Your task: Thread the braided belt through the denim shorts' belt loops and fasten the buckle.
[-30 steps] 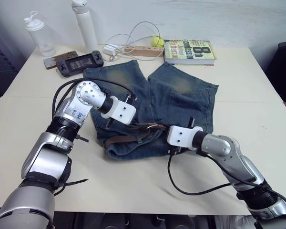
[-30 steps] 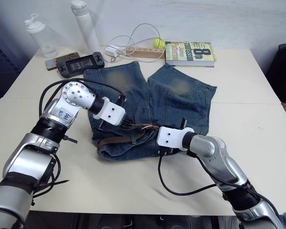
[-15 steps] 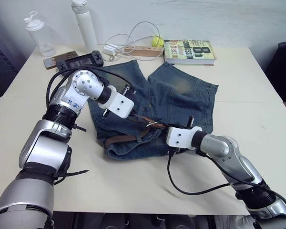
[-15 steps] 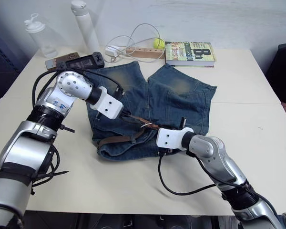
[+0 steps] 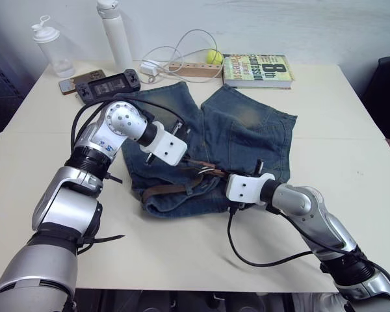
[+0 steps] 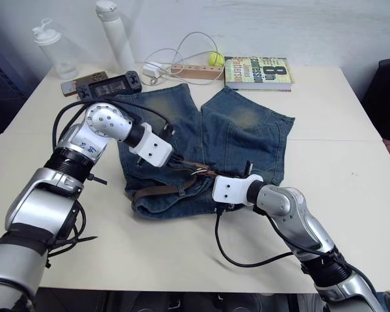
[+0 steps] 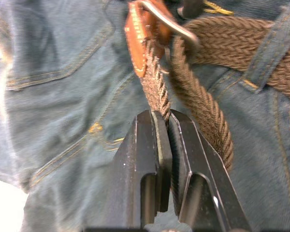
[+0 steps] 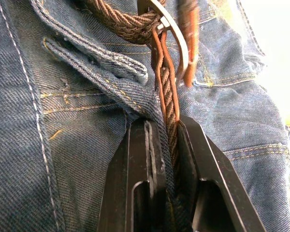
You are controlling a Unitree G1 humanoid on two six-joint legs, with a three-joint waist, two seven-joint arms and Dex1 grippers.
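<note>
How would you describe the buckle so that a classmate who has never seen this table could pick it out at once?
Find the denim shorts spread on the pale table, then follow the braided belt along the waistband edge nearest the robot. Between the left gripper and the right gripper, each shut on the belt, sits the buckle: a small silver-grey metal frame, the only metal part on the brown weave.

faded blue denim shorts (image 5: 247, 130) (yellowish worn patches), dark-brown woven braided belt (image 7: 203, 101), silver-grey buckle (image 7: 166, 19), black fingers (image 7: 145, 159)
</note>
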